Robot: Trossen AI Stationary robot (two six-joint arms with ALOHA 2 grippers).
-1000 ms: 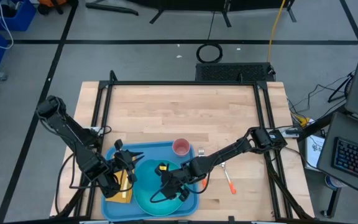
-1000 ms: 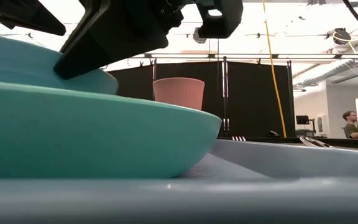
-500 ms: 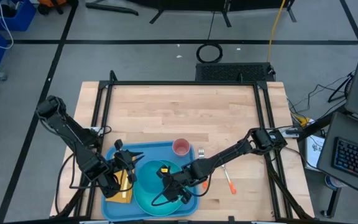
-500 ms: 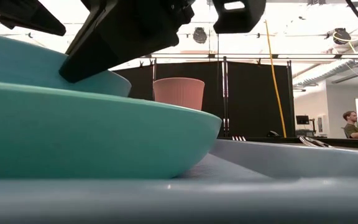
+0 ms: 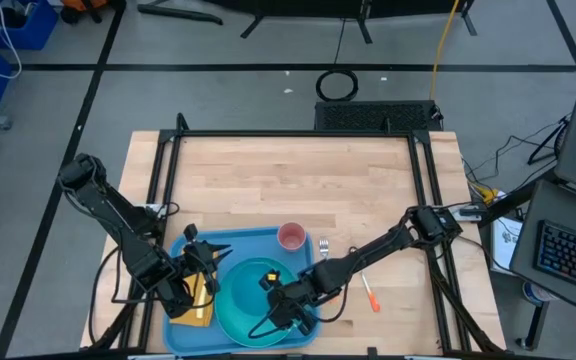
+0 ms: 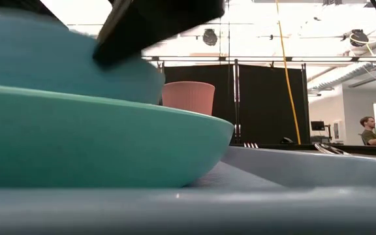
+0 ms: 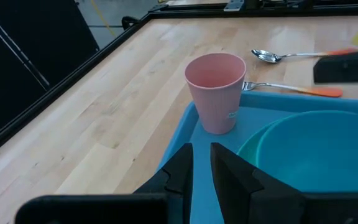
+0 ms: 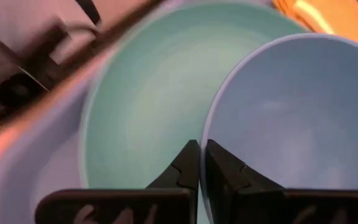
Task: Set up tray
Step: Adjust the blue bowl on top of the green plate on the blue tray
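The light-blue tray [image 5: 182, 248] lies at the table's near edge. A teal plate [image 8: 142, 99] rests on its floor. Over the plate is a light-blue bowl [image 8: 291, 112], which the low view shows above the plate's rim [image 6: 109, 137]. My right gripper [image 8: 202, 155] is shut on the bowl. A pink cup [image 7: 216, 87] stands upright in the tray's far right corner. My left gripper [image 7: 202, 158] hovers over the tray's left part, its fingers a narrow gap apart with nothing between them. My right gripper pinches the bowl's rim [image 8: 205, 134], one finger inside the bowl and one outside. The fingers slant down from the table's right side. The bowl stays upright over the plate; whether its base still touches the plate, I cannot tell.
A yellow napkin [image 5: 200, 300] lies on the tray's left side under my left arm. A spoon [image 7: 278, 56] and an orange-handled fork [image 7: 291, 88] lie on the wood just right of the tray. The table's far half is bare wood.
My right gripper has gone toward the table's near edge and a little to the right, rolling slightly. The bowl has come along with it over the plate, staying upright. The left arm has kept still.
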